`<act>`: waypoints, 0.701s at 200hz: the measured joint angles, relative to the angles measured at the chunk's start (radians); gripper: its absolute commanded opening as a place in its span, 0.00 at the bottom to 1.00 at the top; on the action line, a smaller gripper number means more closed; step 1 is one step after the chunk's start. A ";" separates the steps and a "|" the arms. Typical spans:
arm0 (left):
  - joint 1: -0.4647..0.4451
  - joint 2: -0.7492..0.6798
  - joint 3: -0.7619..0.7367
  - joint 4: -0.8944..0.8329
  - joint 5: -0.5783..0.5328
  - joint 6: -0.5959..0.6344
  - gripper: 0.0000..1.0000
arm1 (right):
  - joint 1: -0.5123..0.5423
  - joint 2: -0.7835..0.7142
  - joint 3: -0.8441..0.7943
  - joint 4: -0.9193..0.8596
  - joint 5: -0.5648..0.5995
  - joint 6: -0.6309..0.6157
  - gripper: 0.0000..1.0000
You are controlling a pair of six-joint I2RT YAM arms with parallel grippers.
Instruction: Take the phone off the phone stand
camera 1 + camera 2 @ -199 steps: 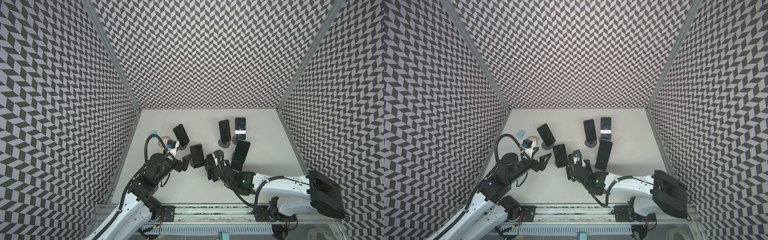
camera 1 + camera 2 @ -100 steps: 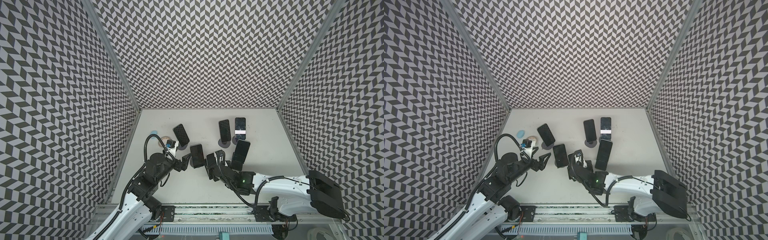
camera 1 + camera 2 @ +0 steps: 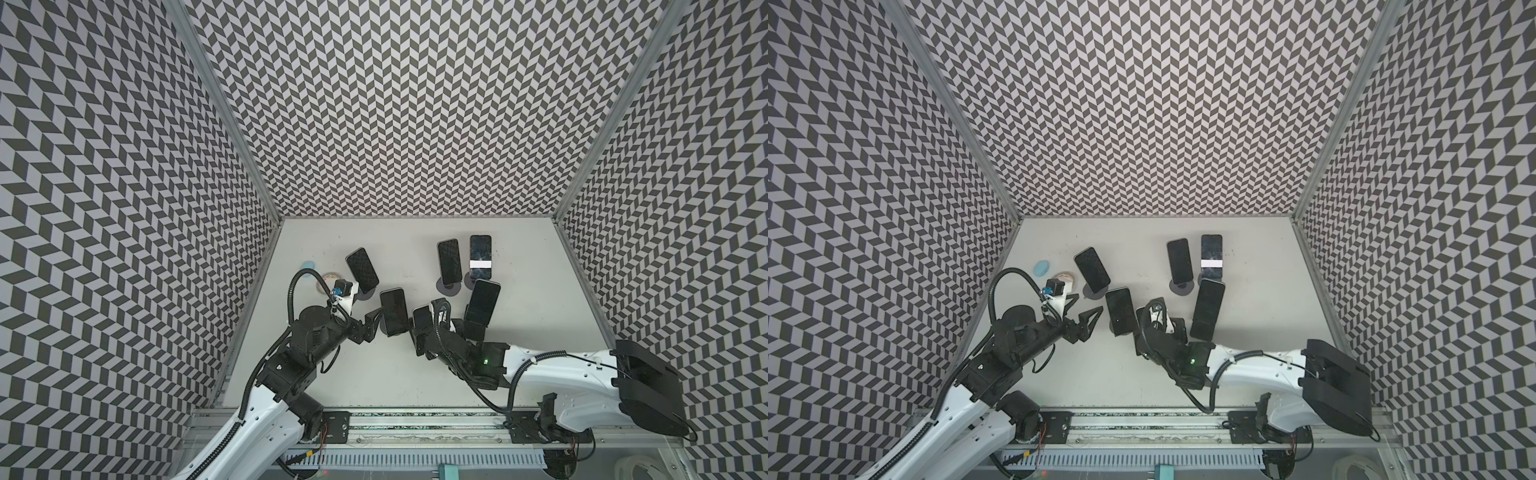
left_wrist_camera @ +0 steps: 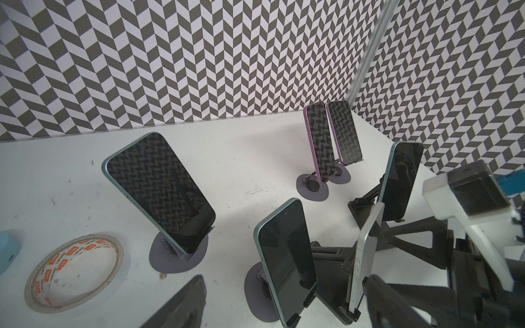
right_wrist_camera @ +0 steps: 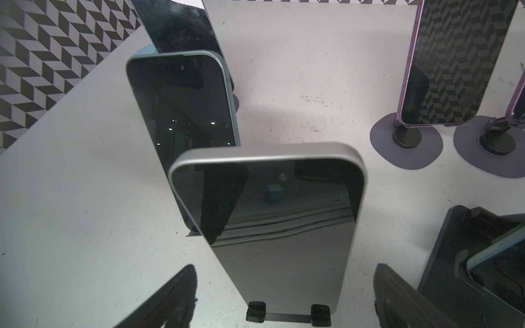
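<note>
Our right gripper (image 5: 285,272) gapes astride the silver-edged phone (image 5: 270,204), gripping nothing; left gripper (image 3: 1090,302) open, empty. Rigid, glossy, likely slippery: we would pinch its side edges.

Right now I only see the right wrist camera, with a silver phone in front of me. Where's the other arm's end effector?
Observer: The left end effector is open, close beside the teal phone next to yours.
Operator: Is there stuff besides phones?
Observer: Yes, a tape roll lies flat, off to the left of them.
Operator: What holds my phone up?
Observer: From the side, the silver phone leans on a black stand.
</note>
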 measured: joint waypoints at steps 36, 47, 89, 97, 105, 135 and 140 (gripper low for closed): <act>0.003 0.000 0.000 0.000 0.003 0.000 0.89 | -0.010 0.031 0.024 0.004 0.012 -0.010 0.97; 0.003 0.000 0.000 0.000 0.003 0.000 0.89 | -0.014 0.037 0.027 0.006 0.017 -0.013 0.97; 0.010 0.002 0.000 0.002 0.007 0.000 0.89 | -0.032 0.049 0.027 0.016 0.024 -0.016 0.95; 0.010 0.003 0.000 0.002 0.007 0.000 0.89 | -0.037 0.053 0.028 0.020 0.024 -0.017 0.95; 0.010 0.005 0.000 0.003 0.007 0.000 0.89 | -0.040 0.057 0.031 0.026 0.024 -0.021 0.95; 0.012 0.009 0.000 0.006 0.007 0.001 0.89 | -0.046 0.074 0.040 0.041 0.024 -0.034 0.92; 0.013 0.009 0.000 0.006 0.008 0.001 0.89 | -0.047 0.078 0.042 0.042 0.024 -0.037 0.92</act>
